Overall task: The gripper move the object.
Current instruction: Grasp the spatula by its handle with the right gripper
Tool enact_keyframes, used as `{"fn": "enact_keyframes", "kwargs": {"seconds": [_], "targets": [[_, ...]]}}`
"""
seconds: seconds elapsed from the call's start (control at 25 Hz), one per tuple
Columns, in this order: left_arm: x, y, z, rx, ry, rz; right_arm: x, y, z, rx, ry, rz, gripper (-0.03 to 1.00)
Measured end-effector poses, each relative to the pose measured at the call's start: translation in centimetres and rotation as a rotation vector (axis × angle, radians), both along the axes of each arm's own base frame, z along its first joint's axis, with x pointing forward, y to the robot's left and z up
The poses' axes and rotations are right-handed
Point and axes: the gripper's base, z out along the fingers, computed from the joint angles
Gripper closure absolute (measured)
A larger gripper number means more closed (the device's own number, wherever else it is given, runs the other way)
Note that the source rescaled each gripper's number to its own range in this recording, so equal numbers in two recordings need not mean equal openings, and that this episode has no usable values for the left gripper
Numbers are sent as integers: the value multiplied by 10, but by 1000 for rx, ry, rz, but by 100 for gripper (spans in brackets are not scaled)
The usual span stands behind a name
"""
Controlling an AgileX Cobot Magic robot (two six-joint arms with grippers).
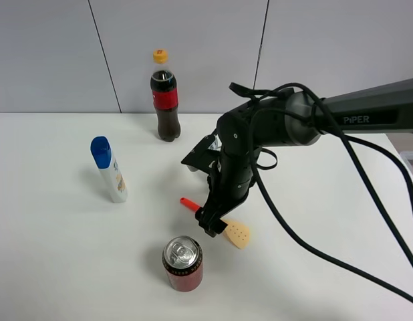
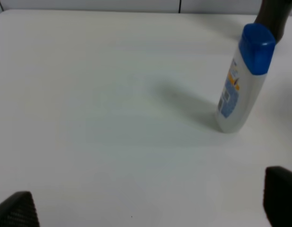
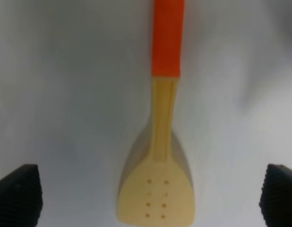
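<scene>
A cola bottle [image 1: 164, 93] holding dark drink is standing farthest back, a blue-capped white bottle [image 1: 110, 170] nearer, leftward. A red can [image 1: 183, 264] is sitting near the spatula [image 1: 237, 235], which is lying between the right gripper's [image 1: 212, 223] wide-spread jaws. The left gripper [image 2: 148, 205] is gaping too.

The white table [image 1: 53, 267] is carrying four things: a cola bottle [image 1: 165, 97] is standing at the back, a blue-capped white bottle [image 1: 111, 170] is standing farther left, a red can [image 1: 183, 263] is sitting near the front, and a toy spatula [image 1: 238, 235] is lying just behind the can.
</scene>
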Motion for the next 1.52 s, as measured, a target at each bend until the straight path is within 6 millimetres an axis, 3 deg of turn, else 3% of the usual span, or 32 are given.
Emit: {"fn": "enact_keyframes", "kwargs": {"seconds": [0.4,0.64,1.04,1.52], "targets": [[0,0,0,0,0,0,16,14,-3,72,-79,-23,8],[0,0,0,0,0,0,26,23,-17,69,-70,-27,8],[0,0,0,0,0,0,27,27,-30,24,-49,0,9],[0,0,0,-1,0,0,20,22,-40,-57,17,37,31]]}}
